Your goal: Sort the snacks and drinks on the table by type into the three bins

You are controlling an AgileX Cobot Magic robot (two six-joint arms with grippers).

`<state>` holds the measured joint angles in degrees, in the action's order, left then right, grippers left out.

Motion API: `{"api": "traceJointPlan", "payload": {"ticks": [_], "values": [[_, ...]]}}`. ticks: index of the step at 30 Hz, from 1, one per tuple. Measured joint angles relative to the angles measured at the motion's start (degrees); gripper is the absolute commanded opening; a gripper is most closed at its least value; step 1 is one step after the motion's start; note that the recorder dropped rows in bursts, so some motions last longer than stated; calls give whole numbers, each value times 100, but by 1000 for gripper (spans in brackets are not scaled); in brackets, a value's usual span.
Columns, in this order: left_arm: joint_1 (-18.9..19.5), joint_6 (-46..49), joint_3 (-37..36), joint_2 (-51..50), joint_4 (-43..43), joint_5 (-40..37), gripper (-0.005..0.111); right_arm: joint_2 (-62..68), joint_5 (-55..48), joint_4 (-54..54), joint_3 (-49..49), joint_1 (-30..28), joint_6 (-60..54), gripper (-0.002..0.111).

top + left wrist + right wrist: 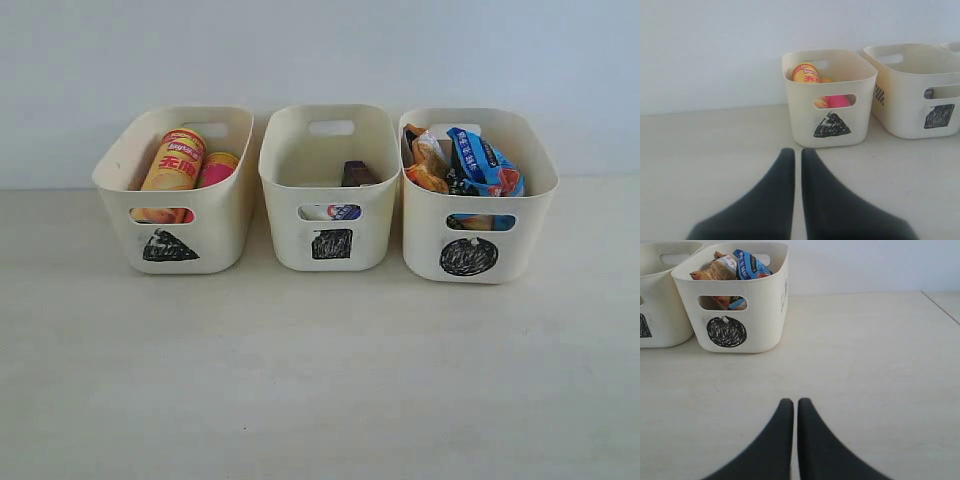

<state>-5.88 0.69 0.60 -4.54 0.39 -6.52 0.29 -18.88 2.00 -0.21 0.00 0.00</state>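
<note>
Three cream bins stand in a row on the beige table (320, 380). The triangle bin (172, 255) holds the yellow-orange chip can (176, 160) and the pink chip can (217, 168). In the square bin (330, 255) lie the dark purple carton (357, 173) and the white and blue carton (343, 212), seen through the handle cutout. The circle bin (470, 262) holds the orange foil bag (427, 160) and the blue foil bag (482, 160). My left gripper (797, 152) is shut and empty, short of the triangle bin (832, 127). My right gripper (795, 402) is shut and empty, away from the circle bin (735, 332).
A pale wall rises behind the bins. In the right wrist view a table edge or seam (940, 305) runs at the far side. Neither arm shows in the exterior view.
</note>
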Motion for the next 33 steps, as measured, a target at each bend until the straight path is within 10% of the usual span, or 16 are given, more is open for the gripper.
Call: {"api": "traceJointPlan", "payload": {"ticks": [33], "values": [[315, 9, -41, 433, -136, -1025, 4, 0, 0, 0, 0, 0, 0, 0]]}}
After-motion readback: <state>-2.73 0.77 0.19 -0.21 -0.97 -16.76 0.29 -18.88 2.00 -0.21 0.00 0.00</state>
